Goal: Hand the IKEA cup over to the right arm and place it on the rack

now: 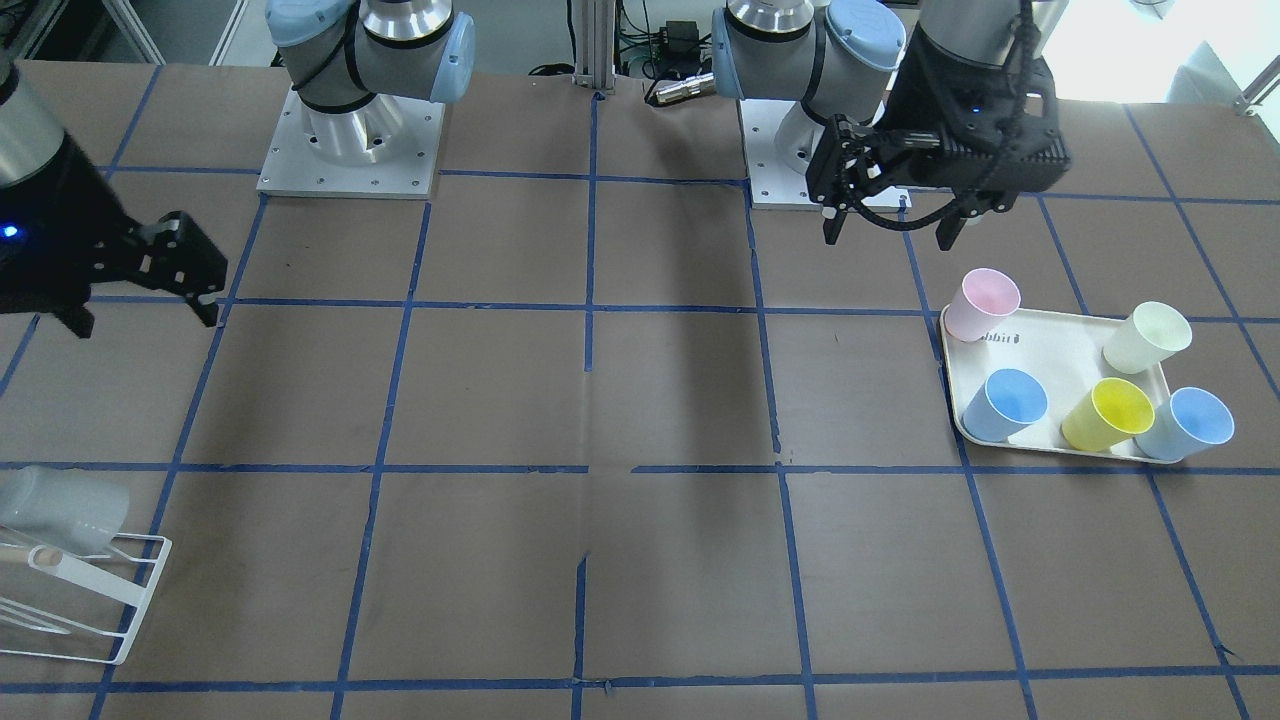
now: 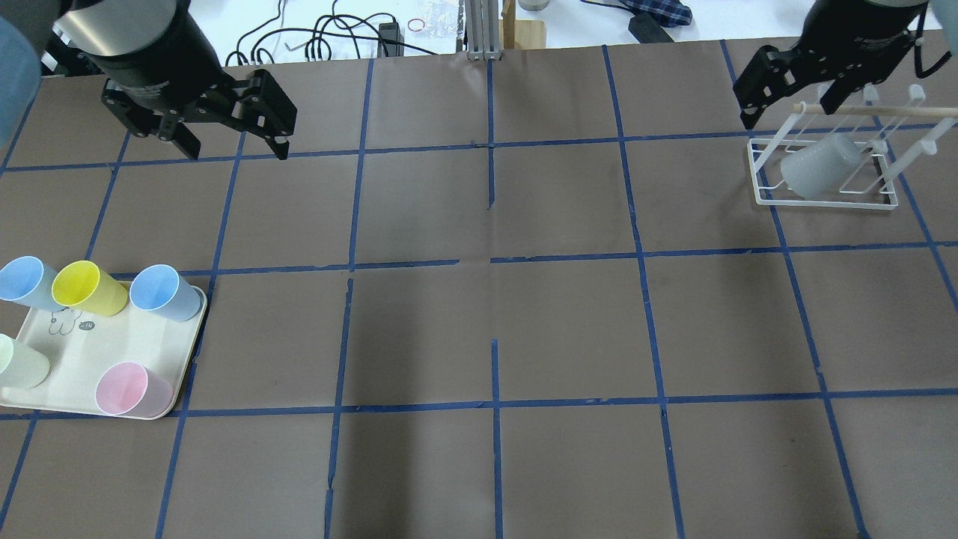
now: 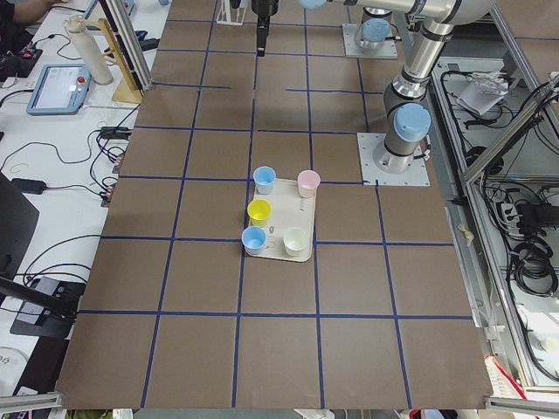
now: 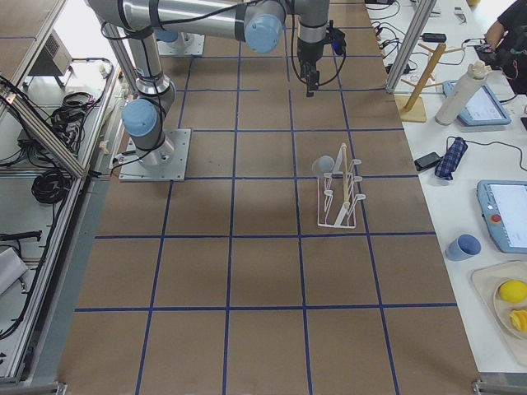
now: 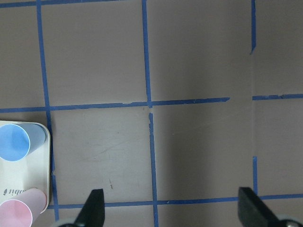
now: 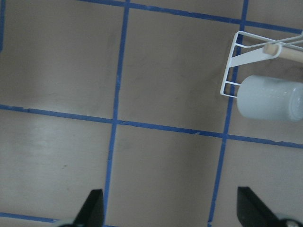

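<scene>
The grey IKEA cup [image 2: 819,166] lies tilted on its side on the prongs of the white wire rack [image 2: 823,203], under the wooden dowel [image 2: 876,110]. It also shows in the front view [image 1: 65,510] on the rack [image 1: 146,600], and in the right wrist view [image 6: 270,98]. My right gripper [image 2: 789,97] is open and empty, hovering just beyond the rack, apart from the cup. My left gripper [image 2: 236,150] is open and empty, high over the table beyond the tray.
A cream tray [image 2: 112,352] at the table's left holds a pink cup [image 2: 131,389], a yellow cup [image 2: 86,288], a pale cream cup [image 2: 19,363] and two light blue cups [image 2: 168,293]. Brown table with a blue tape grid.
</scene>
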`<state>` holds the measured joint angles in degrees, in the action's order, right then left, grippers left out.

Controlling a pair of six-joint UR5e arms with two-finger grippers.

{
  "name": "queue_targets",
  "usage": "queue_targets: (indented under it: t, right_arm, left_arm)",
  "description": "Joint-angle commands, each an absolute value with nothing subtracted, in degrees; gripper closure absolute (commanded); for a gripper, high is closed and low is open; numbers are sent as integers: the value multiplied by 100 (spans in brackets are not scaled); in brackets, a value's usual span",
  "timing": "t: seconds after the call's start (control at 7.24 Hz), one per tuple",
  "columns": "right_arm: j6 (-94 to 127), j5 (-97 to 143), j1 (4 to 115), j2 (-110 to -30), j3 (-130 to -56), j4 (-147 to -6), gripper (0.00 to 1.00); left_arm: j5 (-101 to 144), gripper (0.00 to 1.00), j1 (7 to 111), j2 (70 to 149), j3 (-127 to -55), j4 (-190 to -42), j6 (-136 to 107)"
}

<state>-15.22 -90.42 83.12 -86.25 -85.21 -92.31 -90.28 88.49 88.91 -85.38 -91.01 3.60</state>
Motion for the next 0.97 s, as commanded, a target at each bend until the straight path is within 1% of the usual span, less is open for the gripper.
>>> queue_targets:
  t: [0.0,0.28,0.83]
  right_arm:
    - [-696,-9000,9147,-8938,-8517,-8791,0]
    - [-668,-8948,9220,-9052,-8543,-8684,0]
    - [-668,-8956,9229,-9026,-8596,-8736,0]
  left_arm:
    - [-9035,0,8534,8816,-8639,-9114,510]
    - [-9009,0,8534,8815,-8639,-9114,457]
    - [-9061,0,8534,8842,-8605,-9105,457]
